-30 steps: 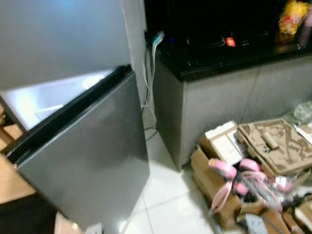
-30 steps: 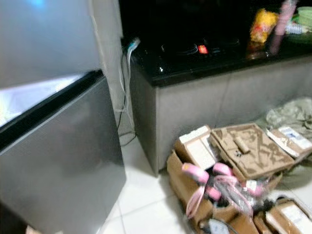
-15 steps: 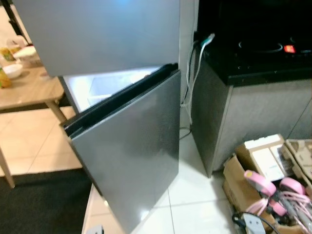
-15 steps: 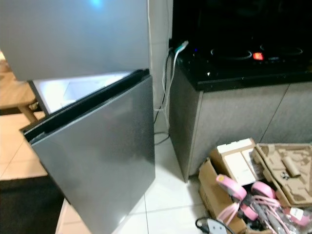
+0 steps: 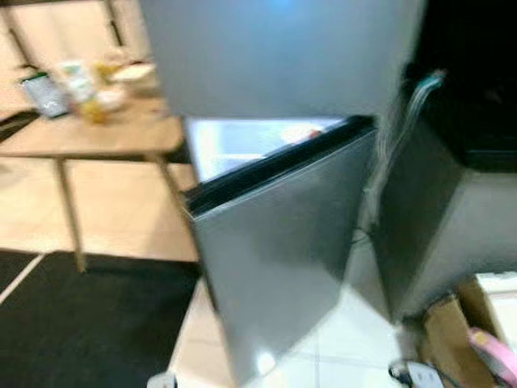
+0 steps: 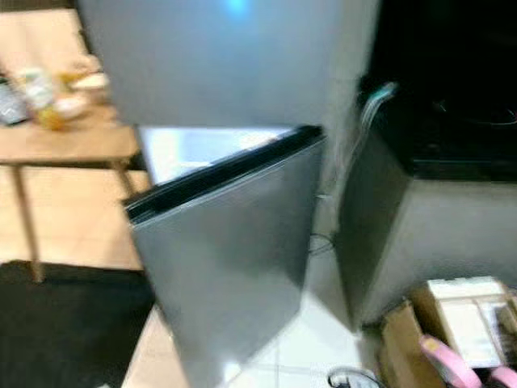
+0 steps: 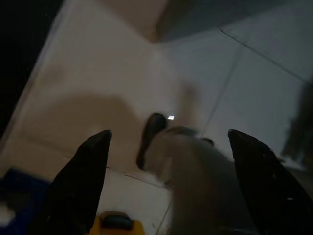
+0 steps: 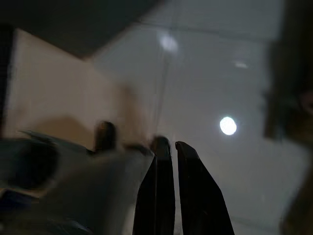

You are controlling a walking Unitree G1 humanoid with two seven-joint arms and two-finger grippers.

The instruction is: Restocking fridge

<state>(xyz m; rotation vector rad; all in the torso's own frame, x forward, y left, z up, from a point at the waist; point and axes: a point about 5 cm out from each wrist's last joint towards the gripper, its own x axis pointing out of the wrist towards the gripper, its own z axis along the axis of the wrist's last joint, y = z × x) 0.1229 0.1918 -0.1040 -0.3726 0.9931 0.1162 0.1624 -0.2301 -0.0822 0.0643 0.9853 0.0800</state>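
Note:
A grey two-door fridge (image 5: 275, 56) stands before me. Its lower door (image 5: 279, 267) hangs ajar, and the lit white inside (image 5: 242, 144) shows through the gap above it. My left gripper (image 7: 168, 181) hangs over the pale floor tiles with its black fingers (image 7: 78, 181) wide apart and nothing between them. My right gripper (image 8: 168, 191) also points down at the tiles, its two fingers (image 8: 156, 196) close together and holding nothing. The picture is blurred by motion.
A wooden table (image 5: 89, 133) with bottles and bowls stands to the left behind the fridge. A black mat (image 5: 73, 323) lies on the floor at the left. A grey counter (image 5: 452, 218) with a dark top is at the right, with cardboard boxes (image 6: 452, 319) at its foot.
The camera has swung to the left: the fridge now sits mid-picture, the table and mat have come into view, and the boxes have slid to the right edge.

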